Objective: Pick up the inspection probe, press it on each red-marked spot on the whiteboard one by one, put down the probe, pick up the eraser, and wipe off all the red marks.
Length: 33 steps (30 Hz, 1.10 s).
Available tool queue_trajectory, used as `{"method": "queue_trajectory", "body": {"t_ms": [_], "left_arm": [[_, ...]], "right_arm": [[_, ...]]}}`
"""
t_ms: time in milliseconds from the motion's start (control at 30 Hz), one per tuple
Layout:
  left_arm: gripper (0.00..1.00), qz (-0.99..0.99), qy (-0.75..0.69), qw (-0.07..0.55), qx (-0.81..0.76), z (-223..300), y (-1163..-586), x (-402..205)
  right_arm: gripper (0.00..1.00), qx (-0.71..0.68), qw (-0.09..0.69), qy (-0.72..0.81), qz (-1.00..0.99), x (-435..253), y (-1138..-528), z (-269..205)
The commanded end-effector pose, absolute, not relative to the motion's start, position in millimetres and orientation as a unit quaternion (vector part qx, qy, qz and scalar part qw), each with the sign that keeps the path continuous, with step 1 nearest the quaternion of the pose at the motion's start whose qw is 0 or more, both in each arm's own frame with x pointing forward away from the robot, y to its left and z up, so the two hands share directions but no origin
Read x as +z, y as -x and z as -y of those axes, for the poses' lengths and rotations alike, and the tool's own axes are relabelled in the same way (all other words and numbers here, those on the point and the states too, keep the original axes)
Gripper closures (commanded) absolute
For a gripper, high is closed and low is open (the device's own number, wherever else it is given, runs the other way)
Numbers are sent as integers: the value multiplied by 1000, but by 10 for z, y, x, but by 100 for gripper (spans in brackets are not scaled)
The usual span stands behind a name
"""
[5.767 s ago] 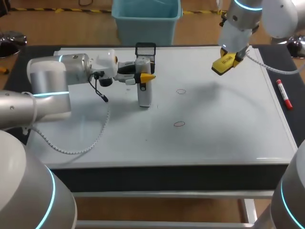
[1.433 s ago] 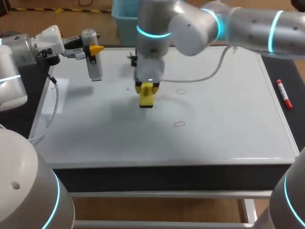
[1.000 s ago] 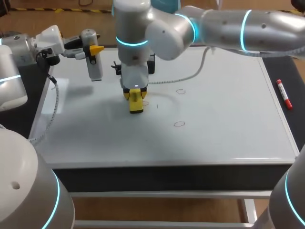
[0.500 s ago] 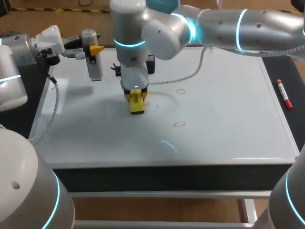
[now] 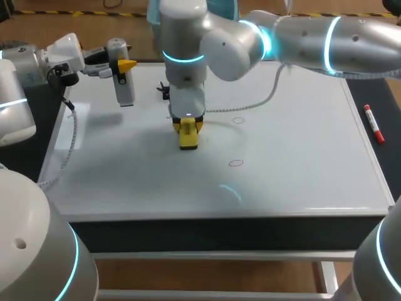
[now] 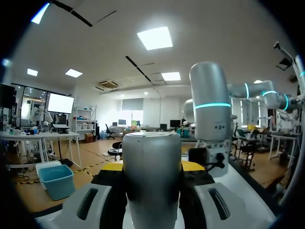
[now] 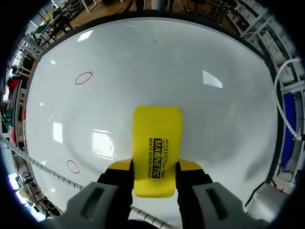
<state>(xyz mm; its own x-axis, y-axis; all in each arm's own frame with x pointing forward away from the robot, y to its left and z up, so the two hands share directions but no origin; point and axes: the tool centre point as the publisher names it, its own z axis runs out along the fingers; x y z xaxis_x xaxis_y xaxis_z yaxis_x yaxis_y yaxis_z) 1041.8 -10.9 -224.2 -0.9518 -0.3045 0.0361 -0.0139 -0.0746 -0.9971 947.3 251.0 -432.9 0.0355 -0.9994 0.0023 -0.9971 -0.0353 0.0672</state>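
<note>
My right pincer (image 5: 188, 127) is clamped on the whiteboard eraser (image 5: 188, 137), a fingertip on each long side. The eraser is a bright yellow oblong block with rounded corners and a line of black print along its top face. It sticks out ahead of the fingers, low over the middle-left part of the whiteboard (image 5: 282, 182). I cannot tell whether its face touches the surface.

In the right wrist view the eraser (image 7: 157, 148) runs forward from the right pincer (image 7: 155, 165). Two thin red ovals are drawn on the white surface, both off to the same side of it. One red oval (image 7: 84, 77) lies well ahead and the other red oval (image 7: 73, 166) sits level with the fingertips. From the head view the two marks (image 5: 235, 163) are to the right of the eraser, apart from it.

My left pincer (image 5: 122, 65) grips the inspection probe (image 5: 124, 84), a smooth silver-grey cylinder with a rounded top. It hangs upright over the board's far-left edge. In the left wrist view the probe (image 6: 151, 176) fills the gap in the left pincer (image 6: 151, 166).

A red marker pen (image 5: 373, 124) lies on the bench (image 5: 390, 157) just right of the board.
</note>
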Motion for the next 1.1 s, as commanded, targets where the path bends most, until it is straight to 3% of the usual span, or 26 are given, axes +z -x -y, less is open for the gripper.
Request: {"method": "queue_trajectory", "body": {"t_ms": [33, 500, 1100], "left_arm": [[100, -673, 119, 101, -723, 114, -10421, -2229], [100, -673, 119, 101, -723, 114, -10421, -2229], [100, -673, 119, 101, -723, 114, -10421, -2229]], "right_arm": [[100, -25, 14, -716, 698, -4412, -9408, -2293], [100, -27, 11, -698, 716, -4162, -9426, -1968], [100, -26, -11, -654, 756, -3485, -10017, -1299]]}}
